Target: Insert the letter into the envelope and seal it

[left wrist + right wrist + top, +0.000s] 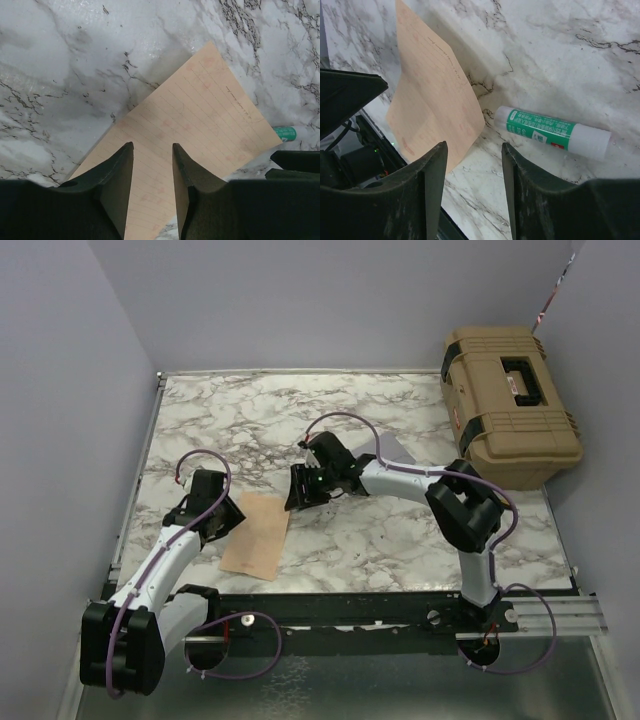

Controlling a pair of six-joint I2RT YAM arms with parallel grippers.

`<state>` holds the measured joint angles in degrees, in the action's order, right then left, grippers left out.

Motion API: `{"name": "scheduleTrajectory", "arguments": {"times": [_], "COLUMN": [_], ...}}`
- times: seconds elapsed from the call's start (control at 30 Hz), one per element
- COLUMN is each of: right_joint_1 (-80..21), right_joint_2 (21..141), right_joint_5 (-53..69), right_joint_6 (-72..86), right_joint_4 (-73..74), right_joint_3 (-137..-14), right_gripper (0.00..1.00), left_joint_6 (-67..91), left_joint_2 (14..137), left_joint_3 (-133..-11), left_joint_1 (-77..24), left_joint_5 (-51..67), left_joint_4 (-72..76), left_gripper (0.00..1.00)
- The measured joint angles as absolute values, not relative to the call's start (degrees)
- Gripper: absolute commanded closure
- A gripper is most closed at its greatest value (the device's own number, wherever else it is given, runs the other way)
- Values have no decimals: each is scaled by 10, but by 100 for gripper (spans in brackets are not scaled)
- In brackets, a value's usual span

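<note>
- Marble bench point(250, 420) between lavender walls, tan toolbox point(510, 405) at its far right corner
- letter point(257, 535) lies by the near left edge, 1 side lifted
- left gripper point(152, 146): fingers narrowly apart over the letter, not closed on it
- right gripper point(474, 146): part open, empty, beside a glue stick point(552, 132)

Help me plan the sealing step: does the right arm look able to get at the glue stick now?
Probably yes. The glue stick lies uncovered on the marble just beyond the right gripper, whose jaws stand apart. The letter only comes near its green end.
</note>
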<state>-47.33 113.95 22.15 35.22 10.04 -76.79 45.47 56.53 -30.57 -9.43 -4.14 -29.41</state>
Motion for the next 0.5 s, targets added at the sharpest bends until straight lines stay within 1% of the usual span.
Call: {"name": "scheduleTrajectory", "arguments": {"times": [0.1,0.27,0.4,0.43,0.47,0.5], "right_joint_1": [-477,-478,-478,-478,-478,-478], "right_joint_2": [1153,1171,1185,1188,1192,1195], "right_joint_5": [222,222,223,224,224,225], "right_joint_6": [360,369,378,380,382,384], "right_joint_4": [90,79,64,60,57,53], "right_joint_3": [-770,-781,-789,-790,-793,-796], "right_gripper": [56,62,63,65,74,87], "left_joint_6": [456,457,456,456,456,456], "left_joint_2": [565,565,565,565,565,565], "left_joint_3": [-305,-305,-305,-305,-305,-305], "left_joint_1": [-94,-94,-94,-94,-94,-94], "left_joint_5": [-39,-38,-37,-37,-37,-37], "left_joint_4": [-292,-288,-285,-284,-284,-284], "left_gripper": [65,66,66,66,66,66]}}
